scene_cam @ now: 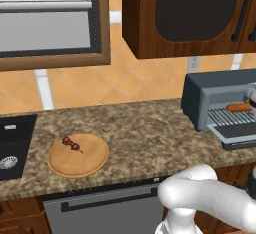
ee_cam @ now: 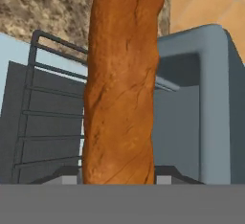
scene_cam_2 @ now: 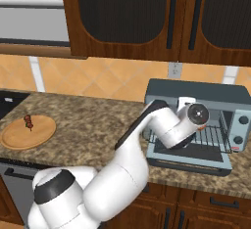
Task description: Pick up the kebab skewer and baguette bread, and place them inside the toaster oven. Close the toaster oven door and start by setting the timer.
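With my hand (ee_cam: 119,182) partly closed on the baguette bread (ee_cam: 122,84) over the wire rack (ee_cam: 43,122) inside the toaster oven (scene_cam_2: 196,93), I judge a careless release could roll the loaf out over the lowered toaster oven door (scene_cam_2: 188,162).

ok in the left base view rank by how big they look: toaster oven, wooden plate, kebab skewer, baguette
1. toaster oven, though the picture's right edge cuts it off
2. round wooden plate, clearly smaller than the oven's visible part
3. baguette bread and kebab skewer: both tiny; the bread is partly hidden, so I won't rank them.
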Tool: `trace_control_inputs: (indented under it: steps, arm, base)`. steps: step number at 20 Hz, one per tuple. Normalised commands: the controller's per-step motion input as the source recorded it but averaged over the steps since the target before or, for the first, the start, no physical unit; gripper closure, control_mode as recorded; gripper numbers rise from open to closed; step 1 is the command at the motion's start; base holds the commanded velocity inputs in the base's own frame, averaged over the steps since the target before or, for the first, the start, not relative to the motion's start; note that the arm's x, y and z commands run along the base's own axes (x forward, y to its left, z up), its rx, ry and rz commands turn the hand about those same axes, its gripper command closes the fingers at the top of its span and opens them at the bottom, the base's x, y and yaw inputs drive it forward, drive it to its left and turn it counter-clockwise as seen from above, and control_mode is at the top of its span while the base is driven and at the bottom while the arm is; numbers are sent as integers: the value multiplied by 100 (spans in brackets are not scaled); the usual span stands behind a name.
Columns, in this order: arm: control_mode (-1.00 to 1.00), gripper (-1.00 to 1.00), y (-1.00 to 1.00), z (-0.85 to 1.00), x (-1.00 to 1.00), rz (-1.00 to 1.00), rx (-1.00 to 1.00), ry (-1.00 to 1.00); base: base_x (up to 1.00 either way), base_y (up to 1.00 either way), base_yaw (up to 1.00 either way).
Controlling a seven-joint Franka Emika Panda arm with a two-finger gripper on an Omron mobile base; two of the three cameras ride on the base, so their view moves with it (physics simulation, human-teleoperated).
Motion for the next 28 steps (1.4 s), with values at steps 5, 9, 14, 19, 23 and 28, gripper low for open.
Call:
trace_control_inputs:
  steps: [5,9,14,19,23,28]
  arm:
    - [-100,100,-39,-37,25,9,0,0]
    - [-100,100,-14,-31,24,2,-2,0]
    - [-100,100,-2,-7,30,0,-2,0]
    - [-100,100,0,-23,21,0,-4,0]
    - [-100,100,0,-31,11,0,-3,0]
    - [-100,100,0,-17,20,0,0,0]
  base:
    - [0,0,0]
    - [0,0,0]
    - [0,0,0]
    - [0,0,0]
    - [0,0,0]
    - [0,0,0]
